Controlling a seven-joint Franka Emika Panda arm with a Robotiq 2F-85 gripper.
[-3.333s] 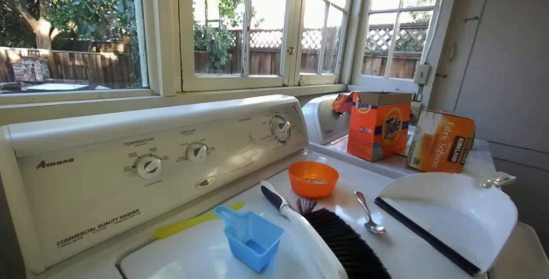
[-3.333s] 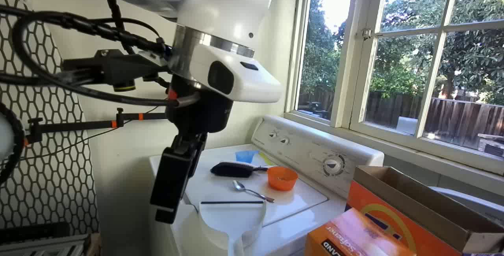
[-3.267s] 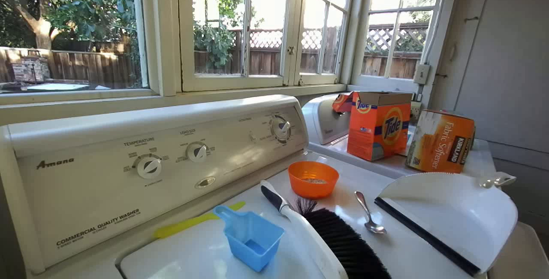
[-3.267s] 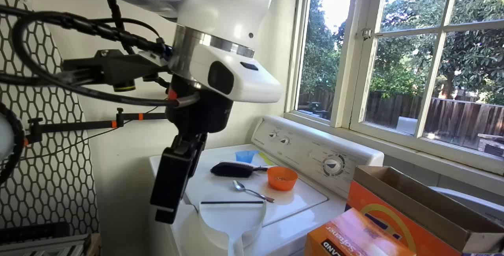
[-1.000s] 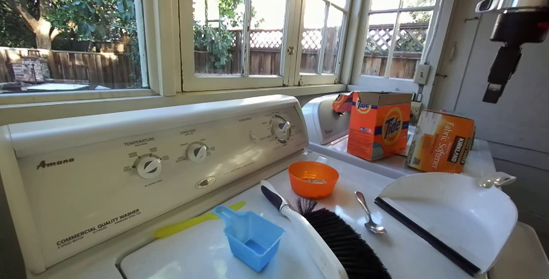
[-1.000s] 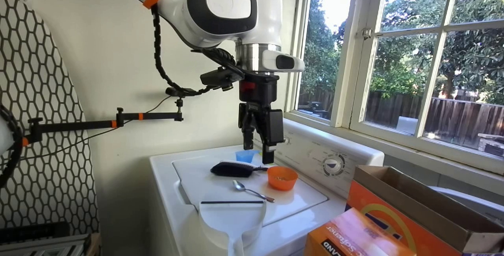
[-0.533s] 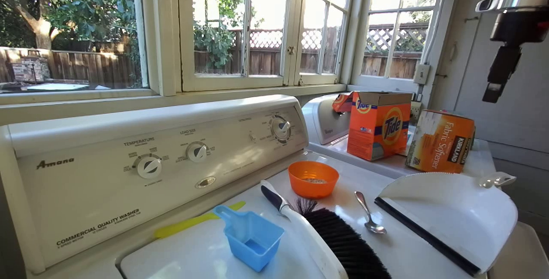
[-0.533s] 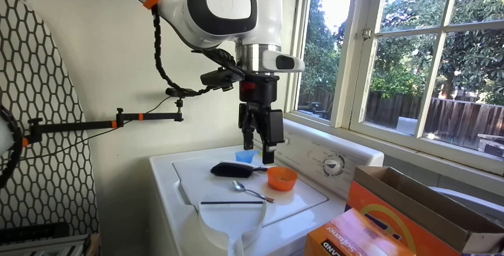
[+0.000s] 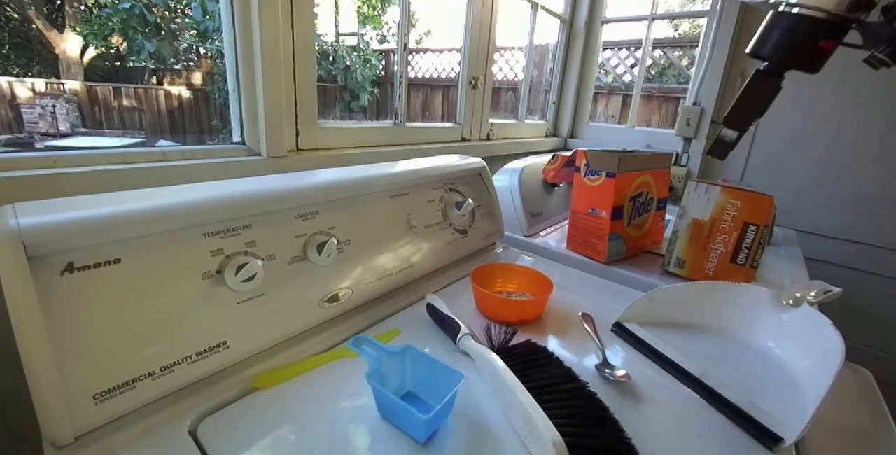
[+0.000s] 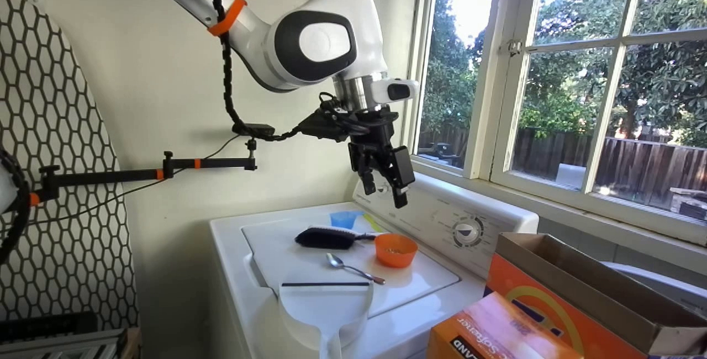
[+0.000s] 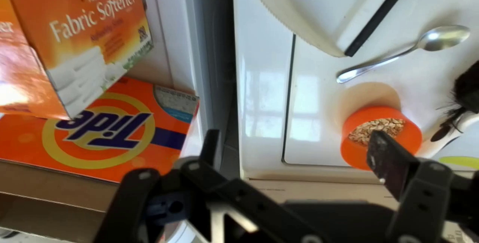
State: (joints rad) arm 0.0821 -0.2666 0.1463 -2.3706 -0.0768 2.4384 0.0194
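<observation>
Hovering at a tilt, jaws spread and holding nothing, the end effector has the bowl well below it, off toward one jaw's side, on the washer near the spoon.

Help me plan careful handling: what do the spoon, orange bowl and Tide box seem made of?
Spoon: probably metal, polished, given its bright silvery highlights. Orange bowl: likely smooth plastic; its walls look translucent. Tide box: apparently cardboard, printed outside, with bare brown inner walls.

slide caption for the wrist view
Open gripper in the foreground; softener box and Tide box at picture left, spoon and bowl of flakes at right.
</observation>
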